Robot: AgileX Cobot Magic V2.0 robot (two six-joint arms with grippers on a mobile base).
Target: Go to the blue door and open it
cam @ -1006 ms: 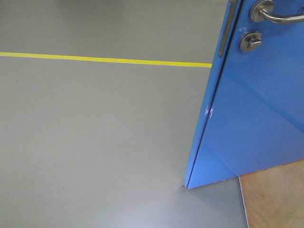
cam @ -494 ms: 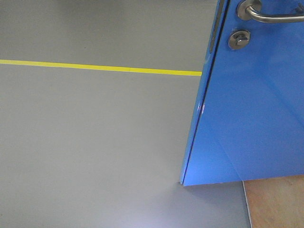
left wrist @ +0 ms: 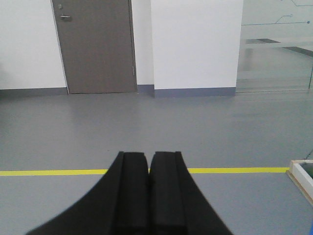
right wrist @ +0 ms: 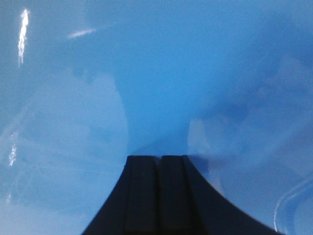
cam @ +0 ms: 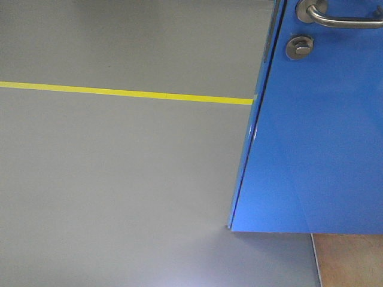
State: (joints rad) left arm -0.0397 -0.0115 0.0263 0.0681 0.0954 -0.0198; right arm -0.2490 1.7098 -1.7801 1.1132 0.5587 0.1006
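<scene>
Glossy blue door (cam: 323, 149): stiff, slippery, probably heavy; best taken by steel lever (cam: 347, 23) near door's free edge; left claw (left wrist: 149, 159) closed, empty; right claw (right wrist: 159, 160) closed, perhaps touching door.

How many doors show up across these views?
2. The blue door fills the front view's right side and the right wrist view. A closed grey-brown door is in the far wall, upper left of the left wrist view. Others may be hidden.

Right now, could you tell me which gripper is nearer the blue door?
Right. The right gripper faces the blue door close up, which fills its view; the left gripper points over open floor.
</scene>
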